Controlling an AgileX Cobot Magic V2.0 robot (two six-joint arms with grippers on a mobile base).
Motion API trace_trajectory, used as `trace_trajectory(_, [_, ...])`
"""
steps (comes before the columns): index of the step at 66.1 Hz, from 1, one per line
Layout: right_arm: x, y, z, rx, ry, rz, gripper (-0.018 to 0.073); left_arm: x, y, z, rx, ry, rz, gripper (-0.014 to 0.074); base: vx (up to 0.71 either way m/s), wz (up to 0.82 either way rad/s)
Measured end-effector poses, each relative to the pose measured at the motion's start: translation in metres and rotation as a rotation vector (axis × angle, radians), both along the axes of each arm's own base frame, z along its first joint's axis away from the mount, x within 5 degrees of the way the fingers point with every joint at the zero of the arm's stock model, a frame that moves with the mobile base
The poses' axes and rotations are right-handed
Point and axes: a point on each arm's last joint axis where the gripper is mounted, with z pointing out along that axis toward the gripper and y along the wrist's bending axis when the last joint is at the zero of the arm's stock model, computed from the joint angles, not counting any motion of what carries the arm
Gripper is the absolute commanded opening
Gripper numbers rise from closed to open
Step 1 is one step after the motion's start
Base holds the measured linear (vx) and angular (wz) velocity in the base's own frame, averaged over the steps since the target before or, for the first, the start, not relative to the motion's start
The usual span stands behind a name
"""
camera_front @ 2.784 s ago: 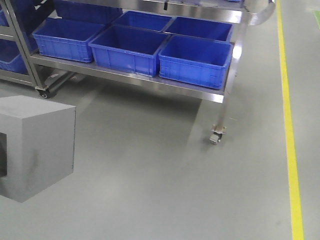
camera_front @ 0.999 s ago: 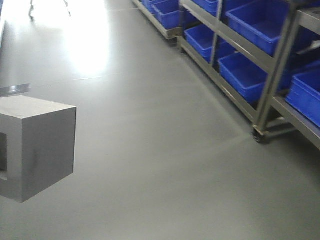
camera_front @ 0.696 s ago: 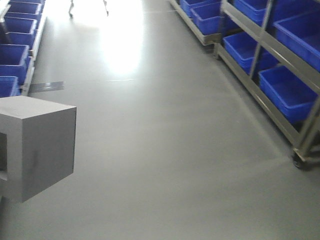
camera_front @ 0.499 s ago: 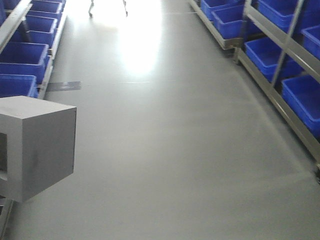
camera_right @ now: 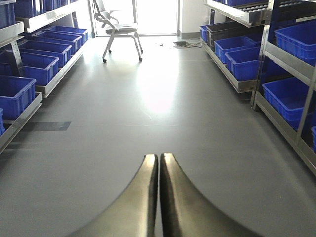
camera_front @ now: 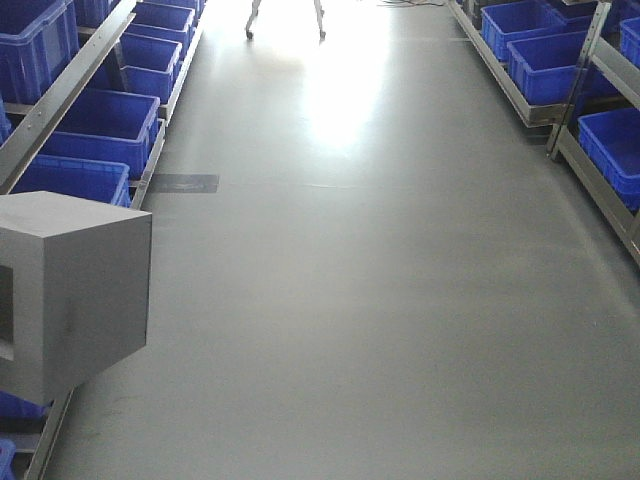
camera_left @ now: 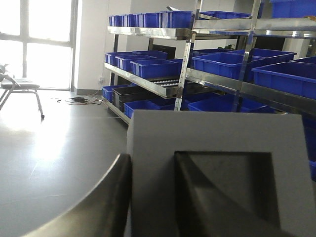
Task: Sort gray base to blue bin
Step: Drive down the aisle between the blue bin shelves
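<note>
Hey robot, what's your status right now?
Left fingers shut on gray base. Right fingers shut, empty. Blue bins line both sides. Chair far ahead.

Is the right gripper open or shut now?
Shut: in the right wrist view, the right gripper shows both fingers pressed together, nothing between them.

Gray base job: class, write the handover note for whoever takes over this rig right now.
Left gripper: shut on the gray base, one finger in its recess, one outside.
Right gripper: shut, empty.
Blue bins sit on racks along both sides of the aisle; which one is the target cannot be told.
Done: base grasped.
Left: reach a blue bin, lower the base in, release.
</note>
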Motion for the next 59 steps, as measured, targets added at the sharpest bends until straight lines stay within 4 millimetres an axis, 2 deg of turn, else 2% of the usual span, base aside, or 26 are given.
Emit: trace_trajectory(59, [0.0000,0.0000,0.0000,0.000,0.000,0.000,-0.0005,0.0000,0.0000,0.0000,0.000,0.000,0.000,-0.0006,0.38,-0.01])
